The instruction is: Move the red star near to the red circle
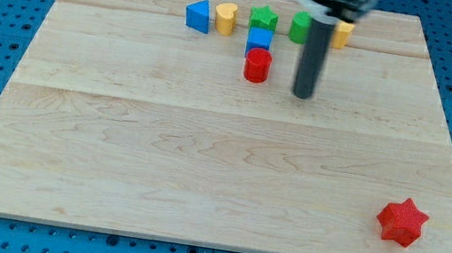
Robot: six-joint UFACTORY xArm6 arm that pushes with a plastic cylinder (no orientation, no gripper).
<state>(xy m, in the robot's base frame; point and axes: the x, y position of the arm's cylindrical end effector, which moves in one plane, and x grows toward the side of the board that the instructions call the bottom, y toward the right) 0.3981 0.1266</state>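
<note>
The pale wooden board [223,144] carries the red star-shaped block [401,221] near the view's bottom right corner, well apart from every other block. The red cylindrical block, the task's red circle [257,65], stands near the view's top centre, touching the blue square block [259,40] just above it. Along the top edge sit a blue triangular block [197,15], a yellow heart-like block [225,18], a green star-shaped block [264,16], a second green block [300,26] partly hidden by the rod, and a yellow block [342,33] of unclear shape. My tip [303,94] is moving just right of the red circle and far from the red star; the arm carries no claw, so nothing is grasped or released, and contact is by pushing only. Judgement: the task has not begun. Risks: travelling straight toward the star from this side puts my tip on the wrong face, pushing the star off the nearby board edge; an off-centre push may spin the star aside; overshoot on arrival may scatter the top cluster.
</note>
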